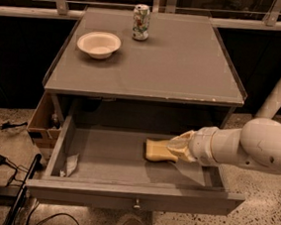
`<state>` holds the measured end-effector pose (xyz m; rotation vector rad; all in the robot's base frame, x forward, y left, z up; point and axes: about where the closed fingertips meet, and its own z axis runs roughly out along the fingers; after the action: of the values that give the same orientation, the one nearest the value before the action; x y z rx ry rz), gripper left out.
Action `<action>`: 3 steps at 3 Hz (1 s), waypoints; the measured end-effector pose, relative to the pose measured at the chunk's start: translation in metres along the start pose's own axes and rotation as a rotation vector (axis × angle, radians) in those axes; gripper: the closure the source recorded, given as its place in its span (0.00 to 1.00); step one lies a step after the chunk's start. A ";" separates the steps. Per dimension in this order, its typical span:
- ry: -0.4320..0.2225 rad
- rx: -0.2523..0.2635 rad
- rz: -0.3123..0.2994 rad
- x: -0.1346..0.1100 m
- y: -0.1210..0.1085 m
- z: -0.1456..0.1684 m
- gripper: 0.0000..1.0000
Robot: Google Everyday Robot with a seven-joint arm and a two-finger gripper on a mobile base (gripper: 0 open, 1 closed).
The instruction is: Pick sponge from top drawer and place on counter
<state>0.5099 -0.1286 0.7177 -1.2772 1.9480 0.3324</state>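
The sponge [156, 150], parallel to the counter's [160, 61] front edge, stretches toward its left edge from the gripper [175, 146]; I cannot tell whether it is grasped.

The tool [177, 147] sits at the right end of the sponge [156, 150] in the top drawer [106, 157]. Its thick white arm [256, 148] crosses the right side wall and blocks that side. The drawer's left half lies open from above, except for a crumpled wrapper [71, 165] against the left wall. On the table [179, 68], a bowl [99, 44] and a can [140, 22] stand at the back left, well apart from the bare front and right.
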 end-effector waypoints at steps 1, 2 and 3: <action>-0.006 -0.007 -0.026 0.010 0.002 0.016 0.58; -0.010 -0.015 -0.037 0.018 0.002 0.029 0.34; -0.016 -0.028 -0.042 0.024 0.003 0.041 0.11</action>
<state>0.5210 -0.1192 0.6728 -1.3277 1.9060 0.3484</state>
